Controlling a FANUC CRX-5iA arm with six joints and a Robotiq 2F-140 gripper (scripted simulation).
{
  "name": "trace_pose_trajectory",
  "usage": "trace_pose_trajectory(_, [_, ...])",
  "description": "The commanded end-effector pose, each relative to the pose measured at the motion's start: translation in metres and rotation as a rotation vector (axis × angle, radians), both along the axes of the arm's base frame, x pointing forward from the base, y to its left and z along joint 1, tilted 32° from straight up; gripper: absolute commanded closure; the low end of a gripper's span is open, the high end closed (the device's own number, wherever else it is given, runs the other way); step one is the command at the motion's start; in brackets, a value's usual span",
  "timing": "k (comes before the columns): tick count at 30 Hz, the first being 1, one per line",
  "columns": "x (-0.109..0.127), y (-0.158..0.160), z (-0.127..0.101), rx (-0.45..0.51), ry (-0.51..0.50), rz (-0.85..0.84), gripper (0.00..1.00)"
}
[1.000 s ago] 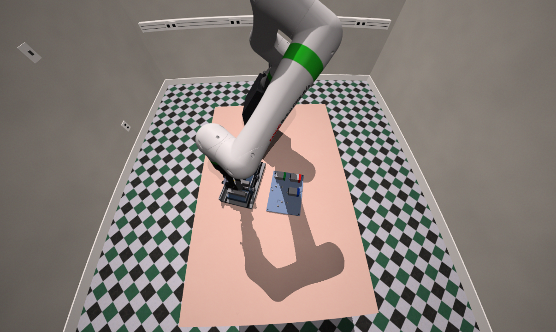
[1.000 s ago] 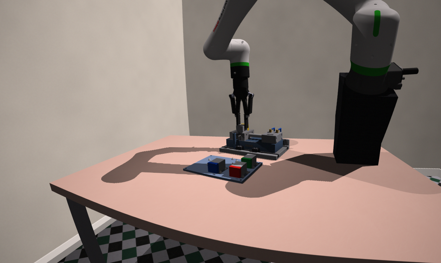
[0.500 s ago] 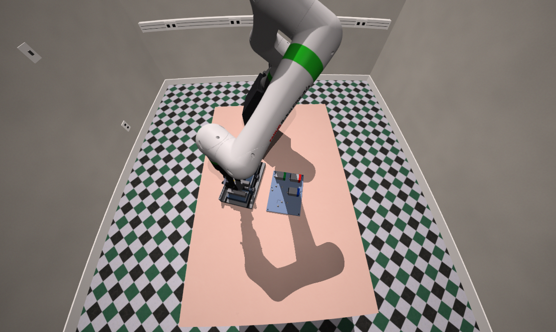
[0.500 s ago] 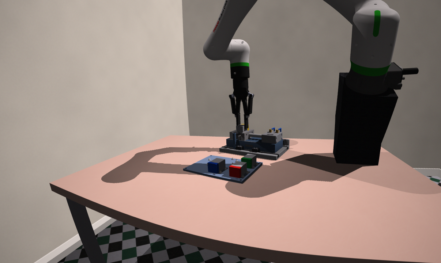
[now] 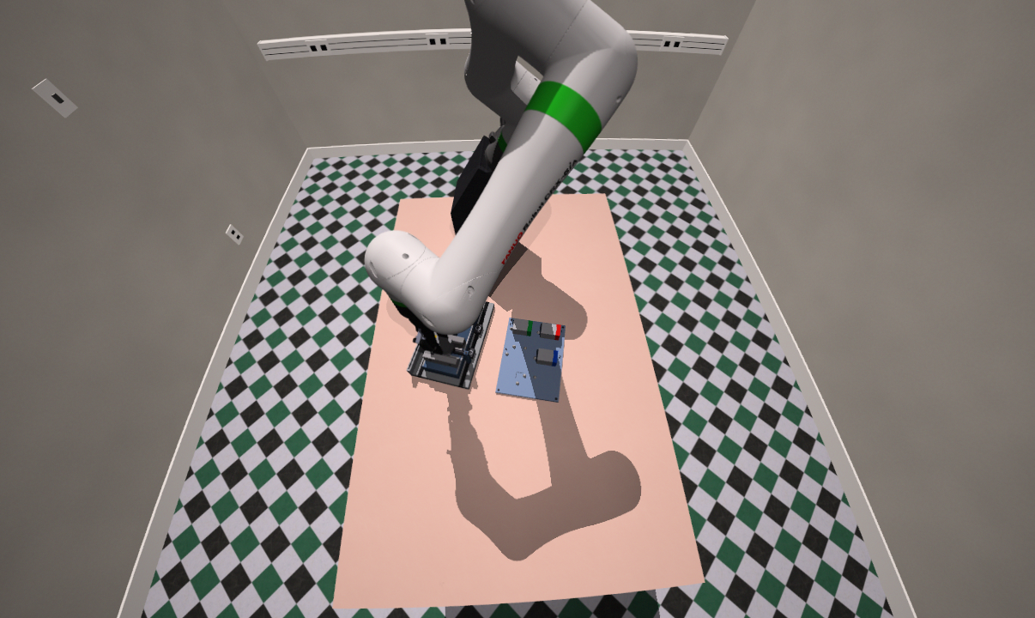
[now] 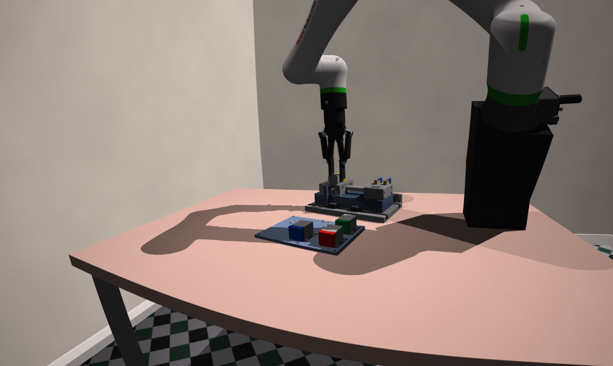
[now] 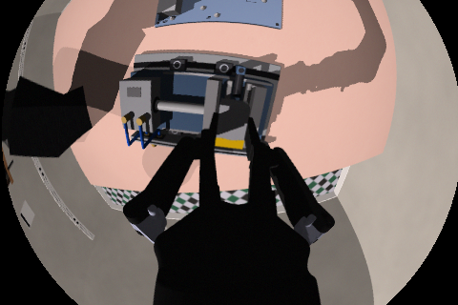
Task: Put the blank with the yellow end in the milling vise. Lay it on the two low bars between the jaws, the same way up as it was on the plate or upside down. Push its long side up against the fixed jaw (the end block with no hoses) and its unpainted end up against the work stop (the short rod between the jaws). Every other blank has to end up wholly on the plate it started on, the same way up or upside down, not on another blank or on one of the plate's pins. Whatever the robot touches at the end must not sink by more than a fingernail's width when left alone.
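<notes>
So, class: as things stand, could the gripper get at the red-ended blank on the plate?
Probably not at once: the gripper is shut on the yellow-ended blank over the vise. The red-ended blank itself stands uncovered.

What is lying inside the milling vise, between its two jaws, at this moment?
The yellow-ended blank, gripped by the gripper, sits in the vise. The fingers cover most of it, so its seating on the low bars is hidden.

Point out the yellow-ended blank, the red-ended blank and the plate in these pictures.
Yellow-ended blank point(image 7: 231, 143), wrist view: its yellow end, between the gripper's fingers.
Red-ended blank point(image 6: 328, 238), exterior view: its red end face.
Plate point(image 5: 519, 378), top view: a bare part of its surface.
</notes>
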State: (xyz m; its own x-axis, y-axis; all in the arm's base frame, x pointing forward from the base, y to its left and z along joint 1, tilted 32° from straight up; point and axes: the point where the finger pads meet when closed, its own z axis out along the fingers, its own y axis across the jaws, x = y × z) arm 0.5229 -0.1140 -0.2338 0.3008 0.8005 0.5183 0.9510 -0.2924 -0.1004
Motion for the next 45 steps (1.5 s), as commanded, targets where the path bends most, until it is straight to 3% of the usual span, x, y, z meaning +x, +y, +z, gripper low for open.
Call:
trace_pose_trajectory(1, [0.0006, -0.0009, 0.0005, -0.001, -0.001, 0.0, 0.9])
trace_pose_trajectory(45, [0.0025, 0.0026, -0.0014, -0.001, -0.001, 0.0, 0.9])
